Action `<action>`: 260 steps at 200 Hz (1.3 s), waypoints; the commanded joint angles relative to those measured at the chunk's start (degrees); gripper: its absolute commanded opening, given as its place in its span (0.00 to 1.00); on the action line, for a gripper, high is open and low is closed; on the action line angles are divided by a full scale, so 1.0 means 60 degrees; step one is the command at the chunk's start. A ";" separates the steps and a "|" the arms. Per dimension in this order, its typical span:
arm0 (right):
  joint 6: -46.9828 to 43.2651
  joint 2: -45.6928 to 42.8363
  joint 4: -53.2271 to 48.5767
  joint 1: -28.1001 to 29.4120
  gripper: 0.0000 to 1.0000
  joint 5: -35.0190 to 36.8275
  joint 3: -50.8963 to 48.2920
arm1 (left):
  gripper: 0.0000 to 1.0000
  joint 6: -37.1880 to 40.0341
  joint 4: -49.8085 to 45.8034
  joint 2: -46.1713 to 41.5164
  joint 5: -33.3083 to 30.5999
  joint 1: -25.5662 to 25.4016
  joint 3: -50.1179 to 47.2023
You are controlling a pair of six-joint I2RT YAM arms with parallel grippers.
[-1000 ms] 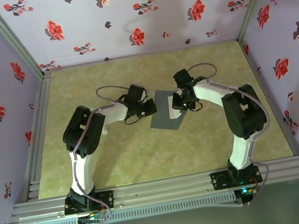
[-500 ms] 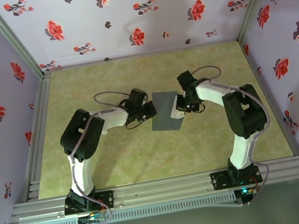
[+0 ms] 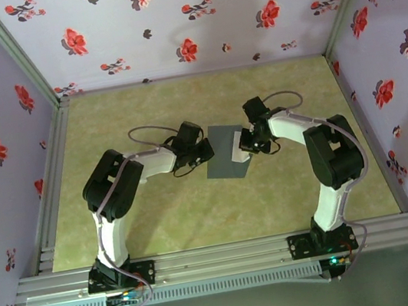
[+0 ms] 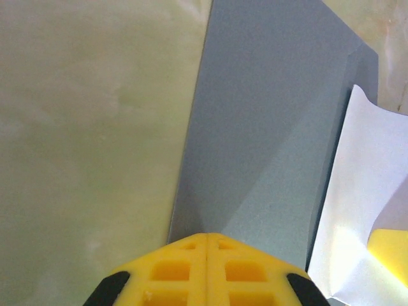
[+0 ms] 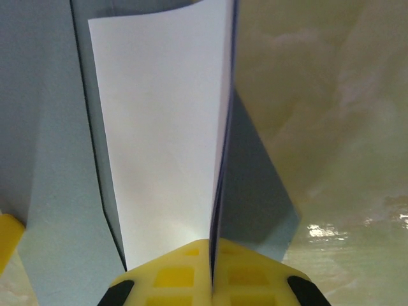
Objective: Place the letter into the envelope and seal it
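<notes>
Two closed claws: left claw point(image 4: 207, 238) on envelope point(image 4: 255, 127), right claw point(image 5: 211, 245) on letter point(image 5: 159, 127).

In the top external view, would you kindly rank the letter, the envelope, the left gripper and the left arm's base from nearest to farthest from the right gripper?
1. The letter, pinched in the right gripper.
2. The envelope, flat, just to its left.
3. The left gripper, at the envelope's left edge.
4. The left arm's base, at the near-left corner.

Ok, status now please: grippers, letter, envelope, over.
Left gripper shut at envelope edge. Right gripper shut on letter. Letter at envelope's open end, not fully in. No obstacle seen.
</notes>
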 commanded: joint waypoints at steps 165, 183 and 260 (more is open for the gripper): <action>0.0485 -0.0715 -0.0212 0.0150 0.00 0.0957 -0.0206 | 0.00 -0.0367 -0.0742 0.0032 -0.0380 -0.0203 -0.0166; 0.0594 -0.0664 -0.0152 0.0279 0.00 0.1072 -0.0187 | 0.00 -0.0380 -0.0727 0.0037 -0.0382 -0.0210 -0.0152; 0.1151 -0.0735 0.0060 0.0668 0.00 0.1387 -0.0368 | 0.00 -0.0559 -0.0727 -0.0031 -0.0484 -0.0205 -0.0239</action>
